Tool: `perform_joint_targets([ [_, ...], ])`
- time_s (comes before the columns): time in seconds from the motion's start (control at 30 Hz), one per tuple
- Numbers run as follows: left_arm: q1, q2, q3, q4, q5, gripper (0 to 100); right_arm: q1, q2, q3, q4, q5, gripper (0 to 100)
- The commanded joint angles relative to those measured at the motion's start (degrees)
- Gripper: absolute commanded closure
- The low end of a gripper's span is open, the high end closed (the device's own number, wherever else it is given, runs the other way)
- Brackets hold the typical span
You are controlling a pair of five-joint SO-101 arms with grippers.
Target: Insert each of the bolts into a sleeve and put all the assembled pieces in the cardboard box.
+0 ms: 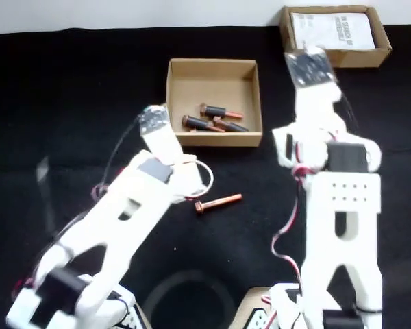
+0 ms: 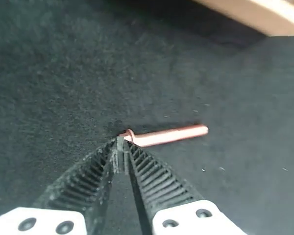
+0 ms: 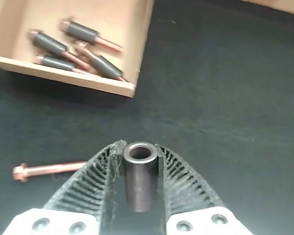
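A copper bolt [image 1: 218,201] lies on the black cloth in front of the cardboard box [image 1: 172,103]. My left gripper [image 1: 192,194] points down at its head end. In the left wrist view the left gripper [image 2: 120,146] is shut, with the bolt's head just beyond the very tips. My right gripper [image 1: 296,164] hangs above the cloth to the right of the bolt. It [image 3: 138,147] is shut on a dark sleeve [image 3: 138,181] whose open bore faces outward. The box [image 3: 132,44] holds several assembled pieces [image 1: 212,120].
A second cardboard box [image 1: 335,58] with a printed paper sheet stands at the back right. Wires loop beside both arms. Bare black cloth lies between the arms and right of the bolt.
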Motion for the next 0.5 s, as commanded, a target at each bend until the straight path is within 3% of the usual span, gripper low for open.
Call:
perform_joint_targets([
  [0.0,0.57,8.48,-7.08,0.70,3.34,99,4.88,-8.13,8.57,-4.35,0.00,99.2],
  [0.17,1.89,18.77,-16.75,5.98,6.42,99,9.27,-17.45,21.05,-9.89,0.26,99.2],
  [0.3,5.14,24.40,-24.31,14.07,6.42,99,10.33,-23.87,29.76,-12.18,5.54,99.2],
  [0.47,7.87,29.23,-30.11,16.00,6.42,99,10.51,-30.90,37.76,-13.32,6.07,99.2],
])
